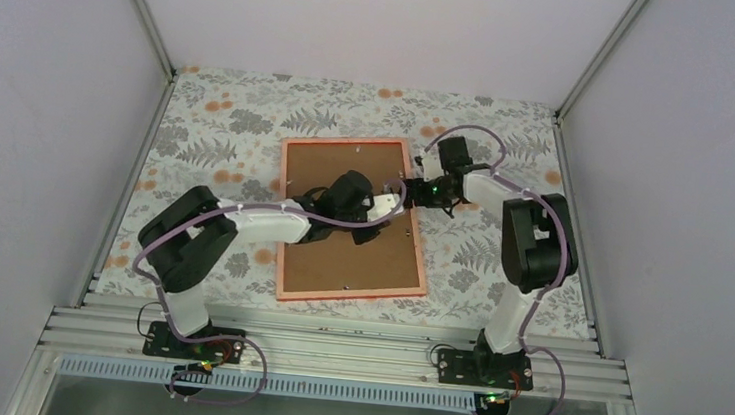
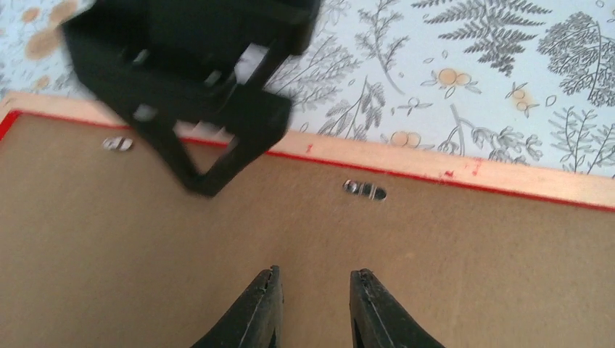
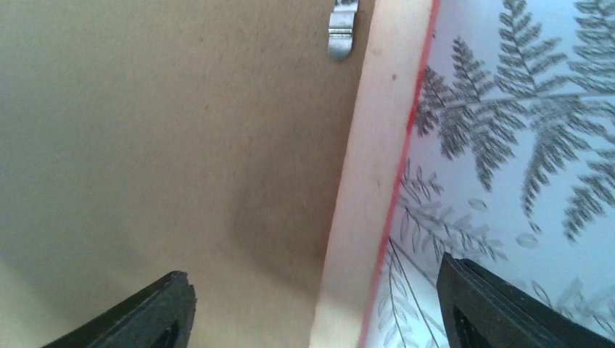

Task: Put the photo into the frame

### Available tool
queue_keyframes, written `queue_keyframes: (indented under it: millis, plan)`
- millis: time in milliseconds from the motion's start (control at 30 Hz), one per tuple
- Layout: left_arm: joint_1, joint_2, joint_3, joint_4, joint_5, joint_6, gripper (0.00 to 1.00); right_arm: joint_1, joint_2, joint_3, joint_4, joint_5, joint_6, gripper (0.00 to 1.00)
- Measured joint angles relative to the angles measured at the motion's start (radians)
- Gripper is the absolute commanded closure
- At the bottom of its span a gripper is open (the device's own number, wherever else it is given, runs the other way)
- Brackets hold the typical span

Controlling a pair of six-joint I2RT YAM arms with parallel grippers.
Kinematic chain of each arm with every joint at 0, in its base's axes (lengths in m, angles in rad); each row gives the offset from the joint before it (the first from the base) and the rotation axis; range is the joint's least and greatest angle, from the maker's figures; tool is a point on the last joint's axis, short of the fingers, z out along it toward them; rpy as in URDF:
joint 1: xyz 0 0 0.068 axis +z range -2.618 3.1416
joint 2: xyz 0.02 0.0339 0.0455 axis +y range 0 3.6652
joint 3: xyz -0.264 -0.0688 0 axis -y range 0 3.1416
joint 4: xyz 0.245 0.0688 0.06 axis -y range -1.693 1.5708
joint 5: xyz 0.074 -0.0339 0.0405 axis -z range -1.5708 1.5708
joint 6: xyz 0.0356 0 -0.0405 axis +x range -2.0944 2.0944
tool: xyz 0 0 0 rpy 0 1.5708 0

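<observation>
A pale cloth printed with grey ferns and orange berries covers the tabletop (image 1: 251, 117) all around the left gripper (image 2: 315, 279). A plain pale back wall (image 1: 380, 18) rises well beyond it, flanked by aluminium posts (image 1: 145, 12). Aluminium rails (image 1: 331, 350) run along the near edge of the table. The light is soft and even.
</observation>
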Motion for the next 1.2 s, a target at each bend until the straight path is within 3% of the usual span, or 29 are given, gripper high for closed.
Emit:
queue_keyframes:
  millis: [200, 433, 600, 833, 900, 1200]
  plan:
    - [0.094, -0.109, -0.069, -0.107, 0.014, 0.034, 0.73, -0.030, -0.139, -0.021, -0.146, -0.009, -0.204, 0.01]
    - [0.241, -0.202, -0.097, -0.283, -0.003, 0.067, 0.67, 0.016, -0.228, -0.080, -0.248, 0.050, -0.363, 0.05]
    - [0.360, -0.249, -0.100, -0.391, -0.012, 0.066, 0.61, 0.093, -0.225, -0.128, -0.285, 0.129, -0.395, 0.08]
    - [0.499, -0.321, -0.152, -0.500, -0.058, 0.045, 0.42, 0.113, -0.222, -0.146, -0.274, 0.217, -0.392, 0.09]
    - [0.511, -0.329, -0.172, -0.520, -0.071, 0.031, 0.41, 0.117, -0.222, -0.153, -0.266, 0.245, -0.389, 0.13]
    - [0.535, -0.259, -0.177, -0.570, -0.097, 0.001, 0.40, 0.157, -0.222, -0.170, -0.211, 0.323, -0.375, 0.15]
